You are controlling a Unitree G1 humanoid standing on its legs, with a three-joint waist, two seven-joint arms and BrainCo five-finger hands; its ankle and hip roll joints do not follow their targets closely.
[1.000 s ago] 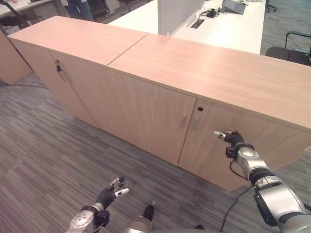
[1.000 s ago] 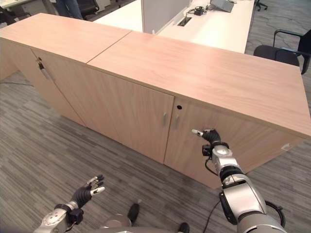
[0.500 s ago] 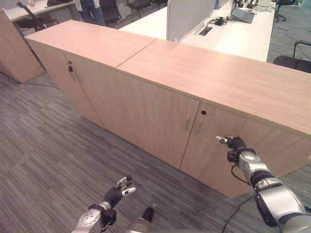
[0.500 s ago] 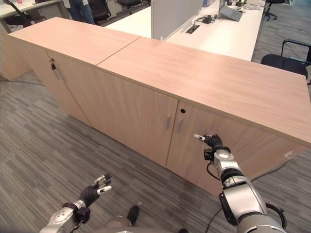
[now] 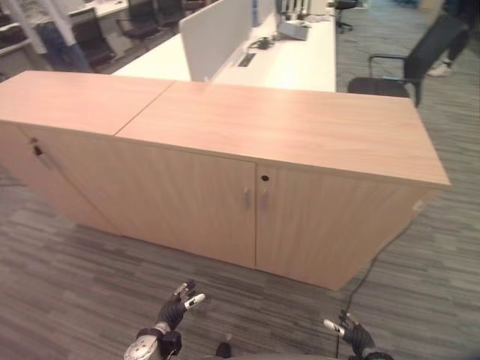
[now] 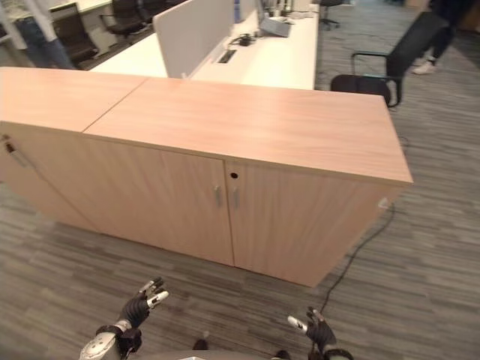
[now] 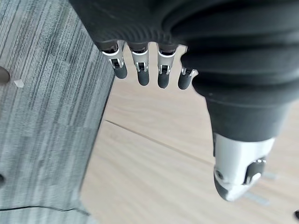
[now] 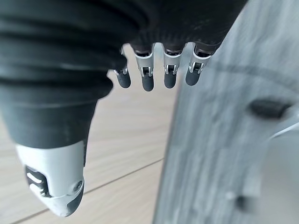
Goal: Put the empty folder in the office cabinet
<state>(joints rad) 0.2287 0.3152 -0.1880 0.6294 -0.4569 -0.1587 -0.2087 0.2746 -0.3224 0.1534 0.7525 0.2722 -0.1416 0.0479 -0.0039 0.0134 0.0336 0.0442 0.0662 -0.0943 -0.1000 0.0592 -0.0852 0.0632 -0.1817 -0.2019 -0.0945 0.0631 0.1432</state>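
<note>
The office cabinet [image 5: 247, 202] is light wood, with both doors closed. Two small metal handles [image 5: 255, 199] sit side by side at the middle, and a keyhole [image 5: 264, 178] is above the right one. My left hand [image 5: 174, 309] hangs low over the grey carpet in front of the left door, open with relaxed fingers [image 7: 142, 70] and holding nothing. My right hand [image 5: 349, 335] hangs low in front of the right door. Its fingers [image 8: 149, 70] are straight and it is open and holding nothing. Both hands are well clear of the cabinet.
A second matching cabinet [image 5: 67, 105] adjoins on the left. Behind them stand a white desk [image 5: 292, 64] with a divider screen and a black chair [image 5: 405, 60]. A person's legs [image 6: 30, 30] show at the far left. Striped grey carpet [image 5: 90, 262] covers the floor.
The camera has swung, so the cabinet now sits more squarely ahead. My right hand has dropped from beside the right door's handle to low near the floor. The left hand stays low.
</note>
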